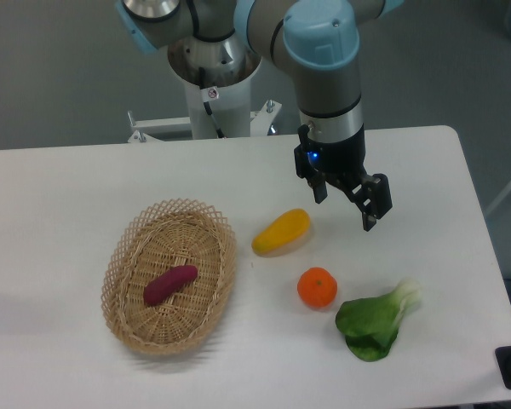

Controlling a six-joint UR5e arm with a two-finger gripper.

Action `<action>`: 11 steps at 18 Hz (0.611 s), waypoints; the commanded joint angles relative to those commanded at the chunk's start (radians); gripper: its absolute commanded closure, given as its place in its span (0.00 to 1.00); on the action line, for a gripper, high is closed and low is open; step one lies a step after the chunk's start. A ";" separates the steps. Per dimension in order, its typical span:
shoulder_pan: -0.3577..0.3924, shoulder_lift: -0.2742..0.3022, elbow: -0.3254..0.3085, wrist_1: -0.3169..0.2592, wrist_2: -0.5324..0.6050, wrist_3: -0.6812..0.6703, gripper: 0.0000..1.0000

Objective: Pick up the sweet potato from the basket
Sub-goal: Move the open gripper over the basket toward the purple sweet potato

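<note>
Tool (347, 200): seen above the tabletop, right of centre, carried on the grey and pale-blue arm; its two dark fingers are spread apart with nothing between them.
Fingers: one shorter finger (320, 189) on the left, one longer finger (375, 204) on the right, both pointed down and toward the near side.
Room below the tool: bare white surface is seen under and just right of the fingers.
Yellow vegetable (281, 232): laid aslant just left of and nearer than the tool, apart from the fingers.
Orange (317, 287): placed near the yellow vegetable on its near side, not touching it.
Leafy green (375, 323): laid right of the orange, close to it, with the pale stalk turned toward the right and far side.
Basket (126, 247): set on the left half of the tabletop, well apart from the tool; its scalloped rim is open all round, and a gap is left between its right rim and the yellow vegetable.
Sweet potato (170, 285): laid inside the basket near the middle of its floor, aslant, clear of the rim on every side.
Tabletop (60, 196): white; the far edge is seen behind the tool, the right edge well beyond the leafy green, with wide bare surface at the far left.
Arm base (215, 85): mounted beyond the far edge, behind the centre.
</note>
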 joint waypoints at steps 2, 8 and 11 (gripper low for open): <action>0.000 0.000 0.000 -0.002 -0.002 -0.002 0.00; -0.009 0.023 -0.072 0.003 -0.003 -0.057 0.00; -0.031 0.049 -0.120 0.060 -0.040 -0.176 0.00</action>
